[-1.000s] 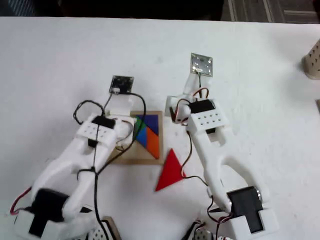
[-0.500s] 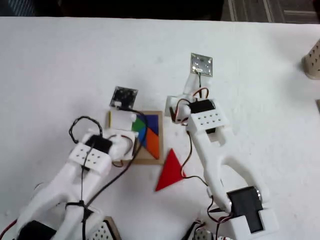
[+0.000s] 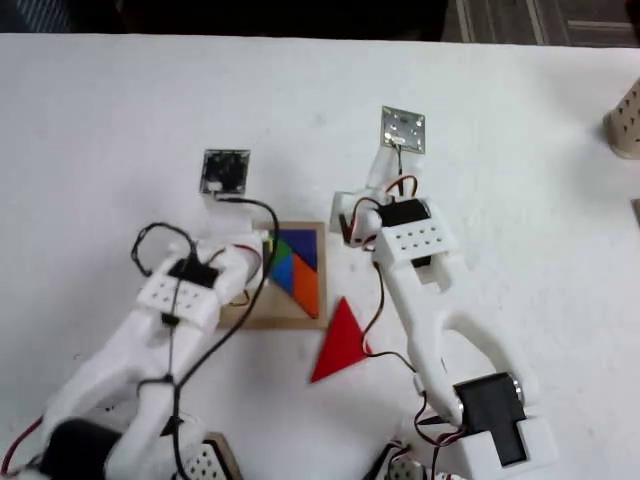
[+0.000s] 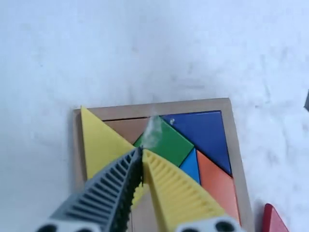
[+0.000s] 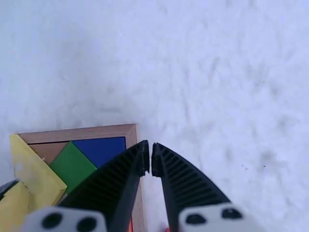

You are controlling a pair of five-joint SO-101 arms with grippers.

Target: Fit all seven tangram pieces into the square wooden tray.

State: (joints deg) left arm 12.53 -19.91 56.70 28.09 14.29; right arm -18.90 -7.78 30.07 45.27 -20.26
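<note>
Seating stage: yellow triangle (image 4: pixel 101 140) rides the tray's (image 4: pixel 193 104) rim; my left claw (image 4: pixel 141 153), tips together, should nudge it flat, I judge.

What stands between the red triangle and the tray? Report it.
Nothing lies on the table between the red triangle and the tray. But the left pincer sits over the tray's unfilled side, at the yellow triangle.
</note>
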